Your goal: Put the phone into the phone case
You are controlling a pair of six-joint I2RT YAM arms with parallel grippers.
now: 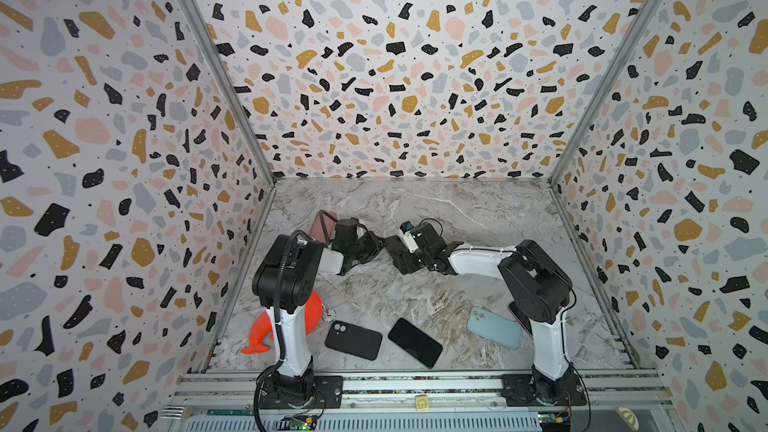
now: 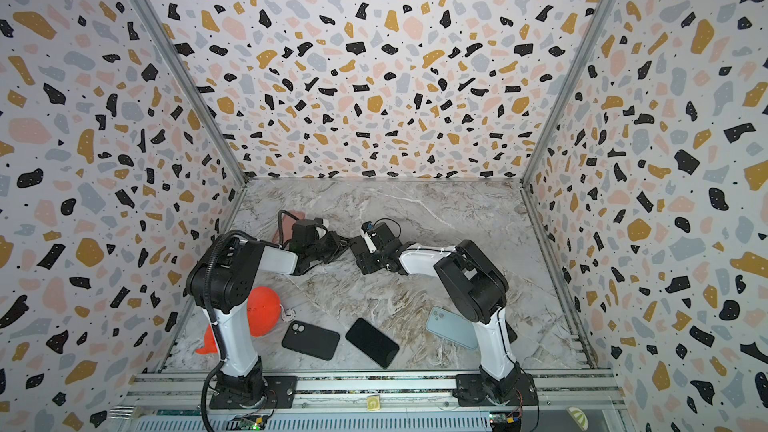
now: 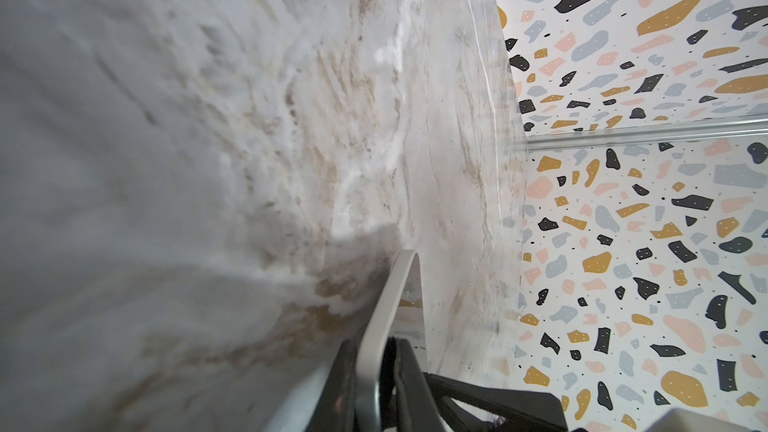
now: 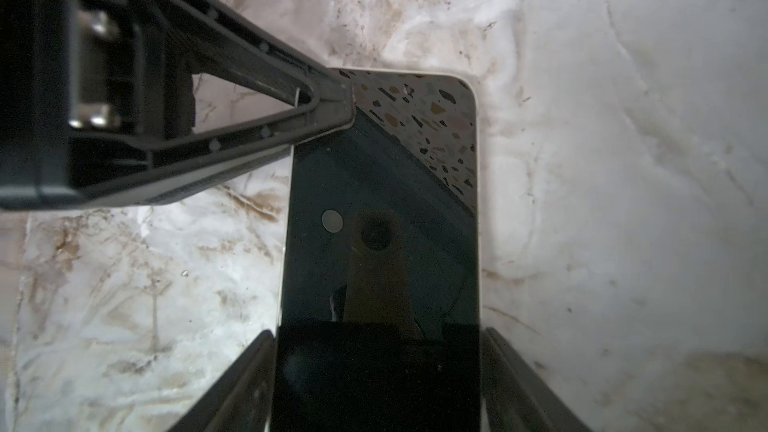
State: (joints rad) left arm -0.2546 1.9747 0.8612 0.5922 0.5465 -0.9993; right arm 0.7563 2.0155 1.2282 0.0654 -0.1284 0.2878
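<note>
Your right claw (image 4: 378, 371) grips a phone (image 4: 382, 209) by its two long edges, one finger on each side, screen toward the wrist camera. Your left claw (image 4: 332, 105) pinches the far corner of that same phone; in the left wrist view the pale phone edge (image 3: 388, 326) sits between its nearly closed fingers. In both top views the two claws meet above the middle of the marble surface (image 1: 478, 209). Behind the left arm a pink phone case (image 1: 322, 224) lies partly hidden. Toward the front edge you see a black case (image 1: 353, 339), a black phone (image 1: 414, 342) just beside it and a light blue phone (image 1: 494, 327) near the right arm's base. An orange toy (image 2: 262, 313) lies behind the left arm.
</note>
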